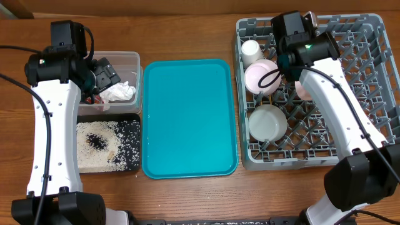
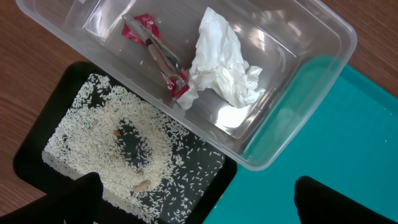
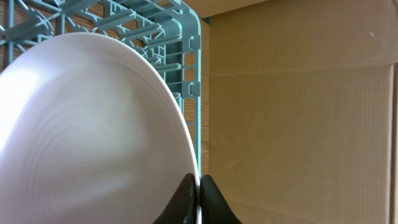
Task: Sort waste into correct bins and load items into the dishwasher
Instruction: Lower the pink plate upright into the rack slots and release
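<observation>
Plate (image 3: 93, 124): gripping rim between closed right fingers (image 3: 180, 205), holding upright inside dish rack (image 3: 186, 56) for slotting between pegs (image 1: 350, 75); hovering left fingers (image 2: 62, 199) apart, empty, well left of rack.

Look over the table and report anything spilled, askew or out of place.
Nothing stands out. The rice lies inside the black tray, the napkin and wrapper in the clear tub, the cup and two bowls in the grey rack. The right gripper pinches the plate by its rim at the rack.
</observation>
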You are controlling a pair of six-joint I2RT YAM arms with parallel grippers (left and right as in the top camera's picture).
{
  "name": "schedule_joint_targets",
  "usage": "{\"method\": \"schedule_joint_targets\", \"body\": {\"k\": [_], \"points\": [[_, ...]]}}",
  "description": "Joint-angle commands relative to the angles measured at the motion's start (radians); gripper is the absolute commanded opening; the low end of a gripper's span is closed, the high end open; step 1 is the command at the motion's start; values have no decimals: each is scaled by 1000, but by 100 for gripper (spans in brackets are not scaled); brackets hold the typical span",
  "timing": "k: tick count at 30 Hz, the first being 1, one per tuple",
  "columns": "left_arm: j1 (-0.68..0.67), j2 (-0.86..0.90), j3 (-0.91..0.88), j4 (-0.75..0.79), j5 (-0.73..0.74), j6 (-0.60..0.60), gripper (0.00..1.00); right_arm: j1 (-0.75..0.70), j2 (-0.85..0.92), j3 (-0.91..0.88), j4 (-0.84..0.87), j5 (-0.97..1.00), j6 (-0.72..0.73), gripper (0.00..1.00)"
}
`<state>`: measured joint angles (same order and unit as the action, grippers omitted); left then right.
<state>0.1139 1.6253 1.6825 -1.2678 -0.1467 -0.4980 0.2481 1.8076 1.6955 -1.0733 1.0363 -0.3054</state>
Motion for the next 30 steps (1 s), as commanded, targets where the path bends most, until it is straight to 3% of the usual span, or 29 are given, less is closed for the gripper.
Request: {"method": "schedule_joint_targets", "body": {"k": [1,16,20,26,29,30], "points": [[2,6,14,1,-6,8,100,-2,2,6,-2,-66,19,4],[2,6,14,1,-6,8,100,-2,2,6,130,-301,-9,5],[2,6,14,1,-6,8,100,-2,2,6,126,-377,-8,26],[2,6,14,1,-6,8,100,-2,2,6,125,-468,-8,38],[2,6,14,1,-6,8,100,-2,2,6,126,-562,-8,59],[2,6,14,1,-6,8,100,-2,2,6,126,-594,-8,59]]}}
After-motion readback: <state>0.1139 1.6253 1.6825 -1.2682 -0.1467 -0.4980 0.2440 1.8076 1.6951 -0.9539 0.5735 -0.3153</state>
